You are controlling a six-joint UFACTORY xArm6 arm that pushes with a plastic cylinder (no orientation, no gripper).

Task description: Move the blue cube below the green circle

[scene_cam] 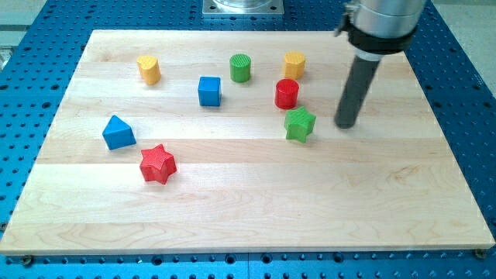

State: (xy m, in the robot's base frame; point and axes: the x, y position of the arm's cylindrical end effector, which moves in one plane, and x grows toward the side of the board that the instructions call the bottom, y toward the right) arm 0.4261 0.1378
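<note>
- The blue cube [209, 91] is sitting in the upper middle of the board [248, 209], just to the lower left of the green circle [241, 68] and apart from it.
- My tip [346, 124] is resting at the right of the frame, just to the right of the green star [299, 124], touching no block and standing well apart from the cube.
- There are no jaws here: the arm is ending in a plain rod, so nothing is opening, closing or holding; it is only pushing.
- The cube is looking small, light and rigid, likely sliding easily on the smooth wood; its flat faces are offering a steady place to push, though an off-centre push is apt to turn it.
- Judging from the layout, the cube is needing a short shove toward the right, so pressing on the middle of its left face is looking best.
- The red cylinder [287, 94] and the green star are lying between my tip and the cube, so the approach is calling for a route around them.
- Elsewhere a yellow block [149, 70] is sitting at upper left, another yellow block [294, 65] right of the circle, a blue triangle [118, 132] and a red star [158, 163] at lower left.
</note>
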